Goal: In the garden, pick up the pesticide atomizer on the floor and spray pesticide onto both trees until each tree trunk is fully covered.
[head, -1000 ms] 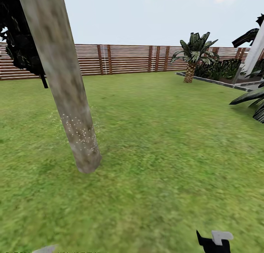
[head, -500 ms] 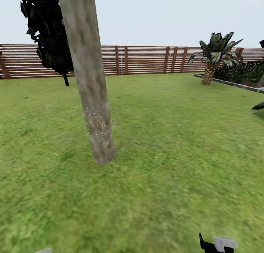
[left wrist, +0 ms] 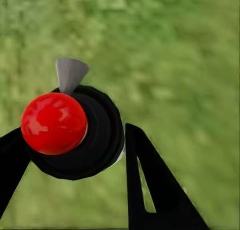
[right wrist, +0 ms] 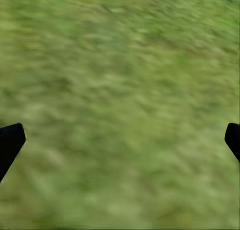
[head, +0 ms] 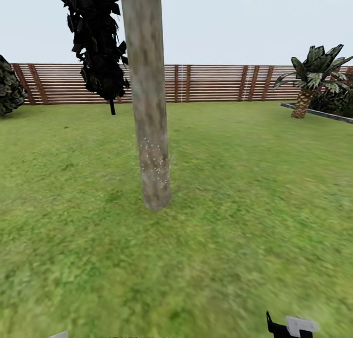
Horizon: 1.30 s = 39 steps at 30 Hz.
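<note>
A thick tree trunk (head: 151, 108) of mottled grey-beige bark rises from the garden lawn (head: 245, 205) ahead of me, with white specks low on the bark. The pesticide atomizer (left wrist: 55, 122) has a round black body, a shiny red ball on top and a grey nozzle. My left gripper (left wrist: 72, 140) is shut on it, one black finger on each side, above grass. My right gripper (right wrist: 120, 140) is open, its fingertips far apart with only grass between them. Part of the right hand (head: 289, 325) shows at the bottom edge of the head view.
A thin-stemmed black columnar tree (head: 98, 44) stands behind the trunk to the left. A round bush (head: 7, 90) is at the far left. A brown slat fence (head: 220, 83) closes the back. A small palm (head: 314, 73) and a raised bed sit at the right.
The head camera has turned left: the trunk has slid from the picture's left toward its middle and now looks upright, and the bush has come into view. Both hands sit as before.
</note>
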{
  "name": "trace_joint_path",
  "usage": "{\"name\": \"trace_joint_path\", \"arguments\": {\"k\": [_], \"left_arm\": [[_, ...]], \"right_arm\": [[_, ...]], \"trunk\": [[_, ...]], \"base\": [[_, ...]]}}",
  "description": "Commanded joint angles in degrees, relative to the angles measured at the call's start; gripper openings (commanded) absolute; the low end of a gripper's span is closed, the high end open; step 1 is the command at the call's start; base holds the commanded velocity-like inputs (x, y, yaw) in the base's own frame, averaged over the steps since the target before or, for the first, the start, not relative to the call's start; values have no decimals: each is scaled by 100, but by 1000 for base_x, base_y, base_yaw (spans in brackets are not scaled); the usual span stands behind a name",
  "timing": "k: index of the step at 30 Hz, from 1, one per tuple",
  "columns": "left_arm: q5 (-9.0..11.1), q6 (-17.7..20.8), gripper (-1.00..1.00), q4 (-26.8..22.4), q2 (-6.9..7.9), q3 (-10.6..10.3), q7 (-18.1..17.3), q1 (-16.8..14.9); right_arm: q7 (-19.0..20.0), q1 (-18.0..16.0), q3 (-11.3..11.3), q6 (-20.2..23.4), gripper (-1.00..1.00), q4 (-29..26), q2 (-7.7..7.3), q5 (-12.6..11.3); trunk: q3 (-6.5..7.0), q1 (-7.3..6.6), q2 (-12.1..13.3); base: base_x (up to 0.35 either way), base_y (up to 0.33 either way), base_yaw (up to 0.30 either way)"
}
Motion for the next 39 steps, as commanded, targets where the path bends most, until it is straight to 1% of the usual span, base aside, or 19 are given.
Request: {"name": "trace_joint_path", "arguments": {"k": [1,7,12,20,25,39], "left_arm": [[-1,-1,-100,0,-1,-1,8,0],[-37,-1,-100,-2,-19,-19,5,0],[-6,-2,-100,-24,-12,-14,5,0],[-50,-10,-100,-53,-11,-19,5,0],[-8,-10,-100,-46,4,-4,13,0],[7,-8,-100,-48,9,-4,17,0]], "right_arm": [[-1,0,1,0,100,0,0,0],[-2,0,1,-4,100,-3,-16,0],[-2,0,1,-4,100,-9,-15,0],[7,0,1,2,100,-9,-17,0],[7,0,8,2,100,-9,-9,6],[2,0,9,-6,100,-9,-8,9]], "trunk": [[5,0,0],[35,0,0],[61,0,0],[102,0,0],[128,0,0],[193,0,0]], "base": [[-6,2,243],[0,0,243],[0,0,235],[0,0,240],[0,0,241],[0,0,247]]}}
